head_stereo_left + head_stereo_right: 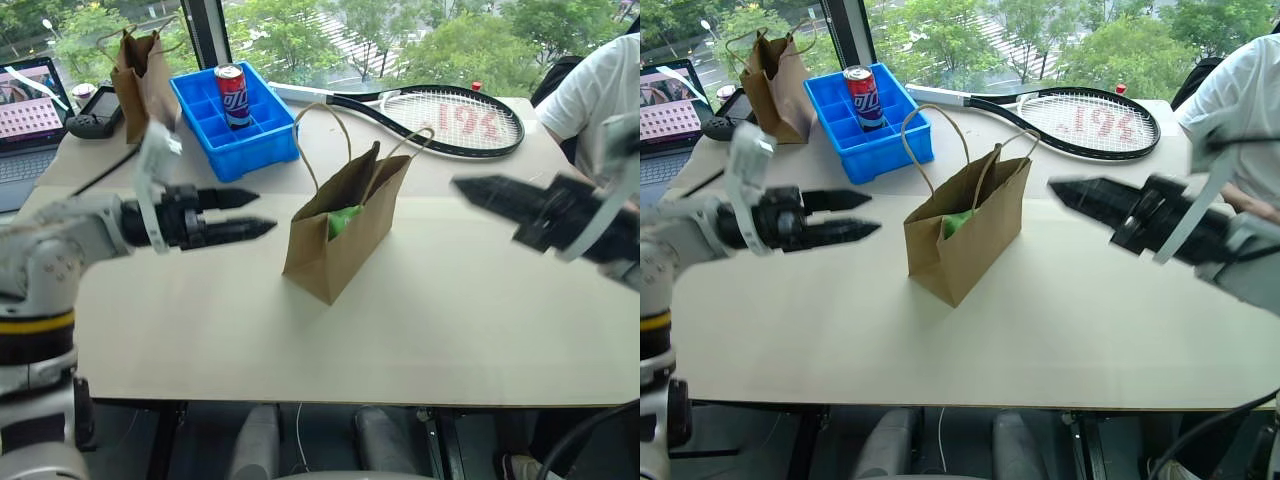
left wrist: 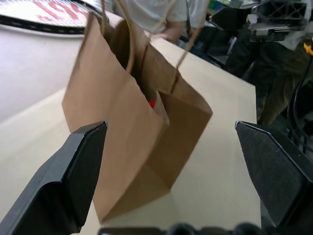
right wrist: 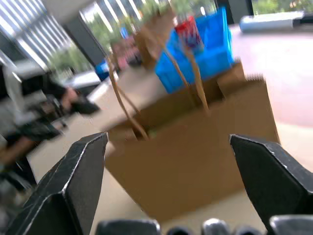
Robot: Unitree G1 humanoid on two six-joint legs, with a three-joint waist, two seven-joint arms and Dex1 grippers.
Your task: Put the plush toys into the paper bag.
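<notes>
Trees fill the window behind the pale worktop (image 1: 420, 300), where the paper bag (image 1: 340, 235) stands upright with a green plush toy (image 1: 343, 220) inside. Either side, the left gripper (image 1: 255, 213) and right gripper (image 1: 1065, 195) hover with fingers apart, empty.

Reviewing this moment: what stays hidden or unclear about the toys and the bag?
- Green toy: just a patch at the paper bag mouth in the left eye view; the bag wall hides the rest.
- Red toy: a sliver in the left wrist view, bag wall covering it.
- Bag interior: blurred in the right wrist view.
</notes>
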